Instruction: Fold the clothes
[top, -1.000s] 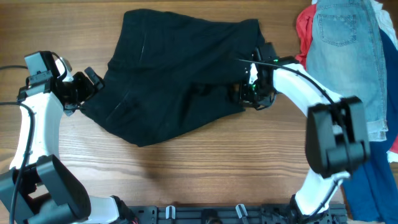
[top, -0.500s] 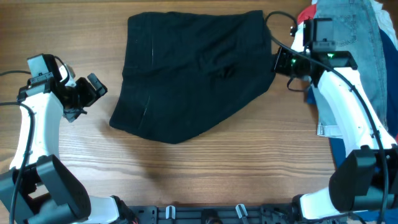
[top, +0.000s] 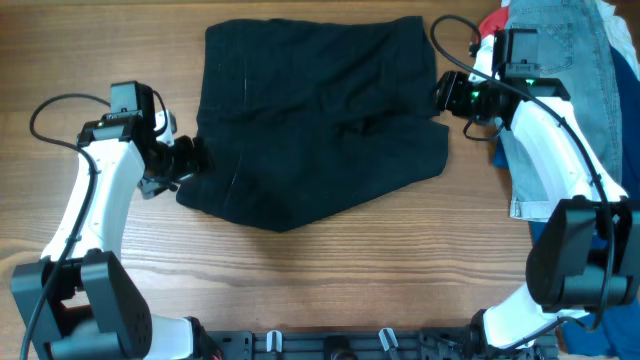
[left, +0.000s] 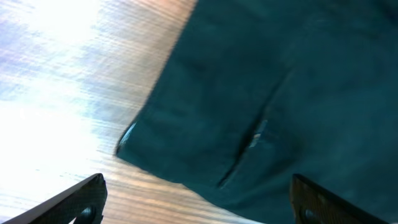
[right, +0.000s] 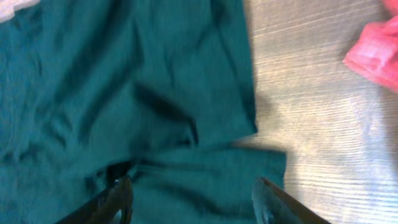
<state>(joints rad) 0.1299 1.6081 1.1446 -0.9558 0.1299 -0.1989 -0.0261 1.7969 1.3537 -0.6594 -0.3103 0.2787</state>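
The clothes, a black garment (top: 310, 110), lie spread flat on the middle of the wooden table (top: 330, 280). My left gripper (top: 193, 160) stands open at the garment's lower-left corner; in the left wrist view that corner (left: 249, 93) lies just ahead of the wide-apart fingers (left: 84, 199), with bare wood between them. At the garment's right edge my right gripper (top: 441, 95) is open. The right wrist view shows wrinkled black fabric (right: 155, 93) under the spread fingers (right: 118, 199), which grip nothing.
Light-blue denim shorts (top: 555, 90) lie at the back right on a pile, with a red cloth (top: 488, 45) beside them, also seen as the red cloth (right: 376, 53) near my right gripper. Blue fabric (top: 590, 290) lies along the right edge.
My right gripper dragged the garment's right side out to the right and then let go. My left arm has swung right, up to the garment's lower-left corner.
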